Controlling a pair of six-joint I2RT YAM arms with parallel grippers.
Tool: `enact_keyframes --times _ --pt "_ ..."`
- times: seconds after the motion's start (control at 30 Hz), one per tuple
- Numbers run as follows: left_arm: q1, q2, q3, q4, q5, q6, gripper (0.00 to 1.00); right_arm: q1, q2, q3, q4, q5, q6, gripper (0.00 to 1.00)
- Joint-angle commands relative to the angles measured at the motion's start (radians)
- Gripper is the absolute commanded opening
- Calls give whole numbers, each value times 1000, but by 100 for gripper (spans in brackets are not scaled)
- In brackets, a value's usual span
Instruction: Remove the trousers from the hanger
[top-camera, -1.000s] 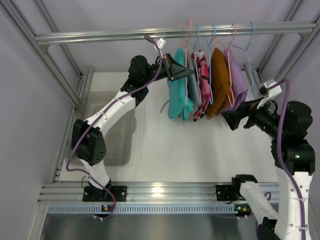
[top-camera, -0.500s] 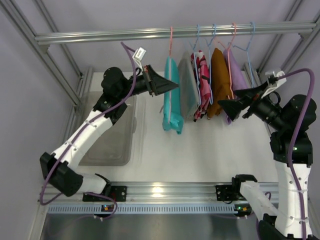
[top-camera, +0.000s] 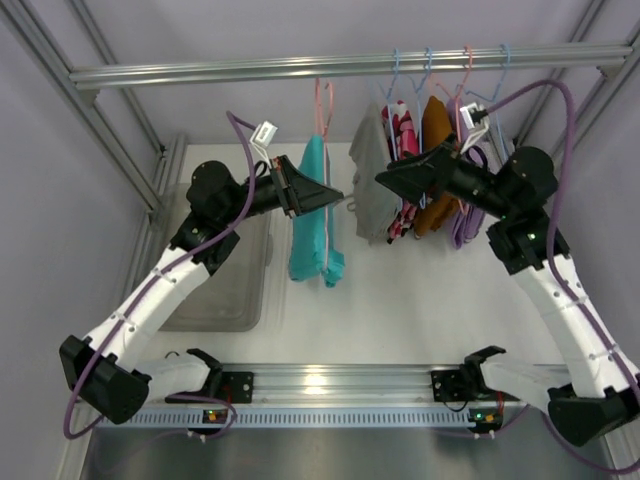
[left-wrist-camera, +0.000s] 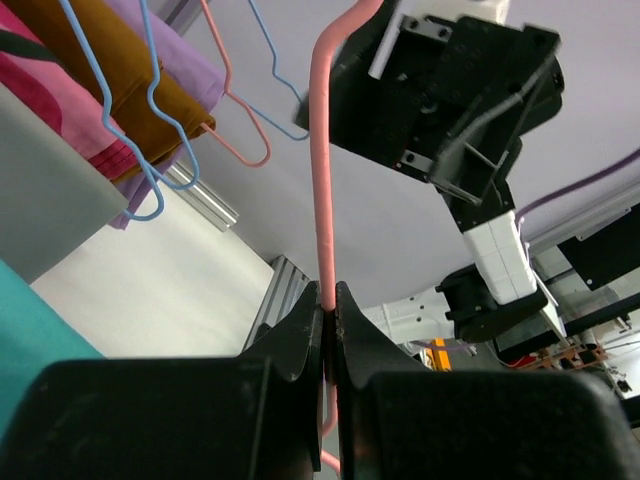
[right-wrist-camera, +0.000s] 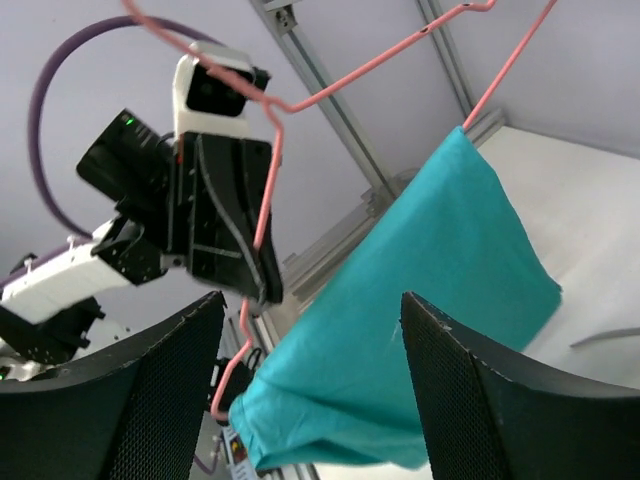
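Note:
The teal trousers (top-camera: 312, 228) hang folded over a pink wire hanger (top-camera: 323, 105), apart from the other clothes and to their left. My left gripper (top-camera: 340, 196) is shut on the hanger's wire, which the left wrist view (left-wrist-camera: 329, 296) shows pinched between the jaws. The hanger's hook sits just under the rail (top-camera: 200, 72); I cannot tell whether it rests on it. My right gripper (top-camera: 382, 178) is open and empty, pointing left at the trousers from a short way off. In the right wrist view its fingers (right-wrist-camera: 150, 400) frame the teal cloth (right-wrist-camera: 420, 330) and the hanger (right-wrist-camera: 330, 85).
Grey (top-camera: 372, 190), pink patterned (top-camera: 405, 150), orange (top-camera: 437, 175) and purple (top-camera: 470, 205) garments hang on blue and pink hangers at the rail's right end, behind my right arm. A clear plastic bin (top-camera: 215, 275) sits on the table at the left.
My left gripper has carried the hanger and teal trousers leftward, away from the other clothes. My right arm has swung left across the hanging garments toward the trousers.

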Motion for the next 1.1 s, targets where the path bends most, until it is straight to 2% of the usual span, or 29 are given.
enact_keyframes --times 0.0,0.3,0.87,0.97,1.07 --pt "0 -72 24 120 -13 45 0 46 81 56 204 22 115 70" --pt "0 -89 15 113 -10 18 0 164 220 96 356 28 184 65" --pt "-3 -119 -54 143 -2 -12 0 285 332 133 373 36 191 63" --pt "-3 -125 -63 141 -5 -6 0 297 348 127 397 39 232 61" --pt "-5 -126 -82 138 -13 -3 0 313 362 136 419 38 250 54"
